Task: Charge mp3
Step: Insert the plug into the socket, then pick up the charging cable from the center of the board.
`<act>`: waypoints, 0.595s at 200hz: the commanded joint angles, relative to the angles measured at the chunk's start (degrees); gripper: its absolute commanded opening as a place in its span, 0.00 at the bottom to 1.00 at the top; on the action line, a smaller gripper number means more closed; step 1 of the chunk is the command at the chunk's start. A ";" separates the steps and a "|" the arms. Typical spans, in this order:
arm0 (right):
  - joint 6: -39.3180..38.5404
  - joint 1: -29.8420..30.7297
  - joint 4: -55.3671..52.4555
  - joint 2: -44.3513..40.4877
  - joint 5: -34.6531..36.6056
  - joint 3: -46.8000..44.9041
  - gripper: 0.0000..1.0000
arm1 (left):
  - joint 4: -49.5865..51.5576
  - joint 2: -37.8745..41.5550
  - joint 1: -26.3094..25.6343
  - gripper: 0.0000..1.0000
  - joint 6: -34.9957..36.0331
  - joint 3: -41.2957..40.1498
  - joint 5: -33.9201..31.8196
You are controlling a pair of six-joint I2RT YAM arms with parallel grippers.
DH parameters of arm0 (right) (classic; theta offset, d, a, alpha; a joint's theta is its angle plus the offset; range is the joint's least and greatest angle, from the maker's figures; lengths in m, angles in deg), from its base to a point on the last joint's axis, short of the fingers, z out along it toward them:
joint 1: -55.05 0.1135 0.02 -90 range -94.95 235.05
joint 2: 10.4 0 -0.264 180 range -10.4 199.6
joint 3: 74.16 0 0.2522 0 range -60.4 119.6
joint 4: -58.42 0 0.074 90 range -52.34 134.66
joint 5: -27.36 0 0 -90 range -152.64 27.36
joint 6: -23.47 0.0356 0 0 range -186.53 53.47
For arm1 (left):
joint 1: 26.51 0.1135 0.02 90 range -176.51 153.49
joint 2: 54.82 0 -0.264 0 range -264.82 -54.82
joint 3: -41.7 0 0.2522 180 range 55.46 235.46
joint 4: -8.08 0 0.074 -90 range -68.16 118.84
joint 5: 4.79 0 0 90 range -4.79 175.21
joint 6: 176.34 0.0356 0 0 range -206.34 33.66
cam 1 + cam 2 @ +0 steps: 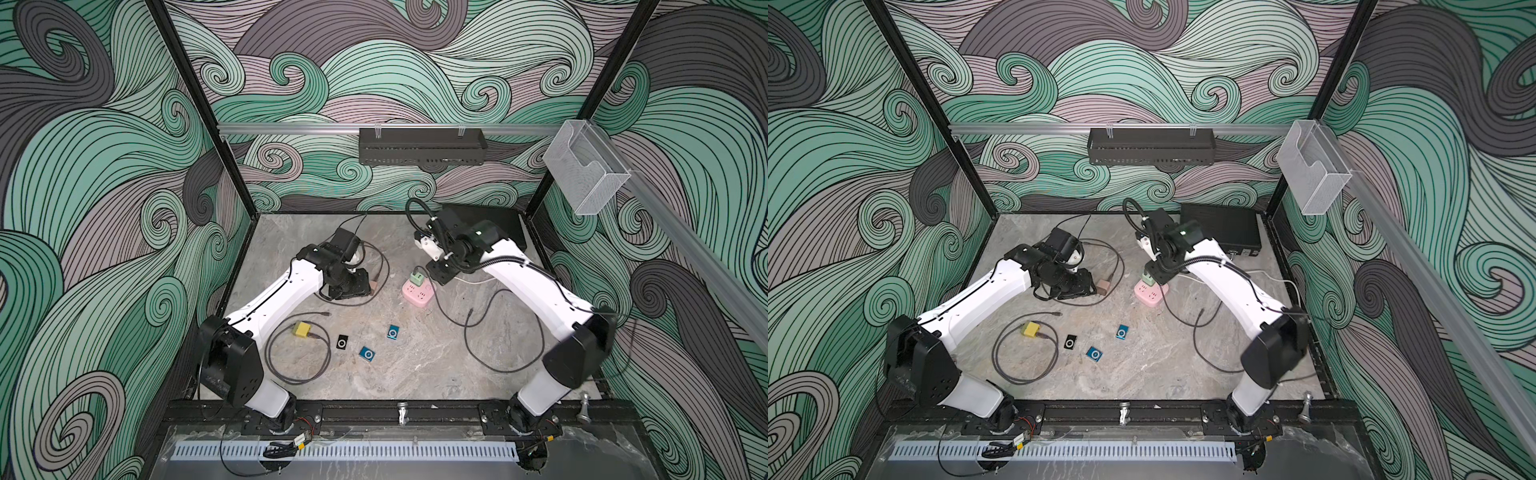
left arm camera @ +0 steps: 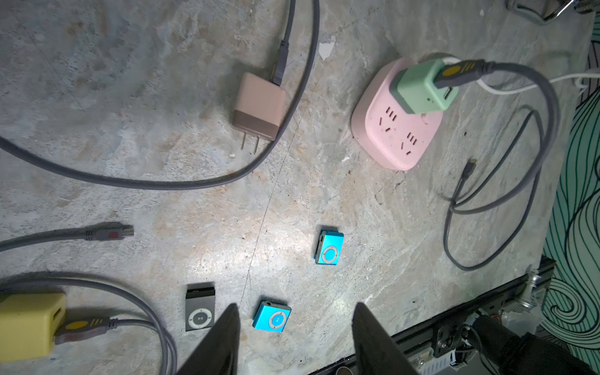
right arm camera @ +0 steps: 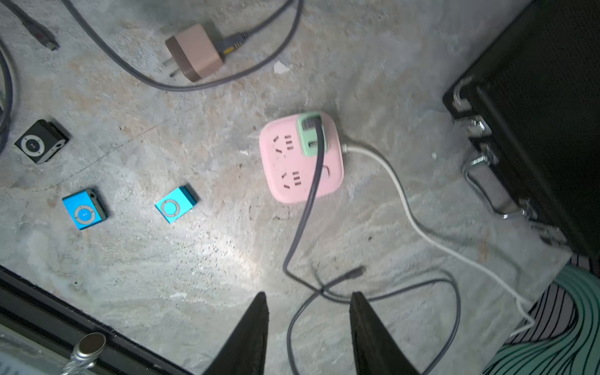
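Left gripper [image 2: 295,305] and right gripper [image 3: 308,293] both hang open and empty above the table [image 3: 194,276]. Three mp3s lie loose, uncabled: black mp3 [image 2: 200,306], blue mp3 [image 2: 272,316], and second blue mp3 [image 2: 329,248], nearest the strip [image 3: 269,165].

Green adapter [image 3: 303,136] sits in the strip. The free plug [image 3: 355,271] of its cable [image 3: 302,227] lies flat near the right gripper.

Risks:
- tiny plug pinched askew, missing the port
- light mp3 sliding unless braced
- a tug on the self-crossed cable unseating the adapter

Tan adapter [image 3: 194,52] and yellow adapter [image 2: 29,324] are unplugged; their leads likely give no charge. Black case [image 3: 535,113] stands near the strip.
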State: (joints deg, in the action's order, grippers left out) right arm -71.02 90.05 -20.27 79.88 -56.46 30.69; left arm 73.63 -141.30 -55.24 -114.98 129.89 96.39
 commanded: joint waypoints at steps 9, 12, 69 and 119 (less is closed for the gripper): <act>16.90 -0.23 0.30 -10.38 3.31 -14.01 0.40 | 2.95 2.26 -0.88 0.54 0.03 1.86 -3.17; 18.14 -0.25 0.09 -11.44 3.36 -15.33 0.40 | 3.07 2.29 -0.95 0.55 -0.05 2.04 -3.22; 40.04 4.61 -0.53 -19.59 2.29 -33.64 0.40 | 3.24 3.83 -1.29 0.54 -1.54 4.09 -3.44; 46.50 5.95 8.44 -17.97 3.84 -43.28 0.40 | 2.98 6.75 -1.43 0.54 -2.41 3.57 -2.83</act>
State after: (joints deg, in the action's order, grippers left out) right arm -30.85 96.26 -17.45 61.15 -54.61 -9.33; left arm 75.37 -137.19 -56.33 -116.66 131.99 93.81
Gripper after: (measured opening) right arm 0.406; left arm 0.545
